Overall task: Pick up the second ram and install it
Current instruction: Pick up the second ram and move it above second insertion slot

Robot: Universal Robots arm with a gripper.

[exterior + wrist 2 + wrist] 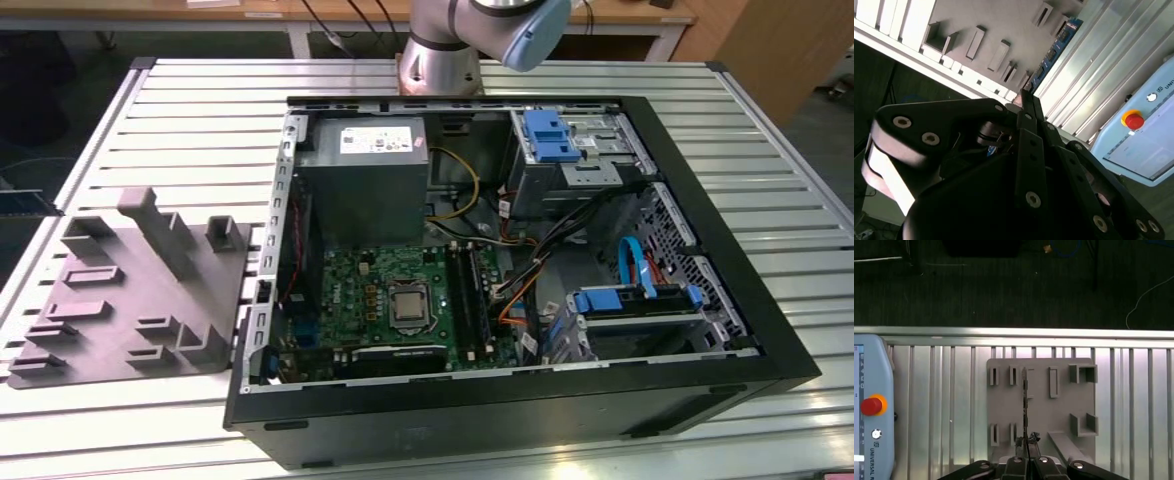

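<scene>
The second ram (1056, 52) is a long blue-green board, and my gripper (1026, 100) is shut on one end of it. In the first wrist view the second ram (1025, 400) appears edge-on as a thin dark line reaching out from the gripper (1026, 444). It hangs above the grey fixture plate (1041, 415), in line between the plate's slots. In the exterior view the open computer case (694, 330) lies on the table, with the green motherboard (360, 290) and its black slot rails (463, 290) inside.
The grey fixture plate (134, 300), with raised blocks and a tall ramp, lies on the slatted table at the exterior view's left. A light blue pendant (871, 405) with a red button rests beside the fixture. Cables, blue drive brackets (550, 135) and a power supply (360, 160) crowd the case.
</scene>
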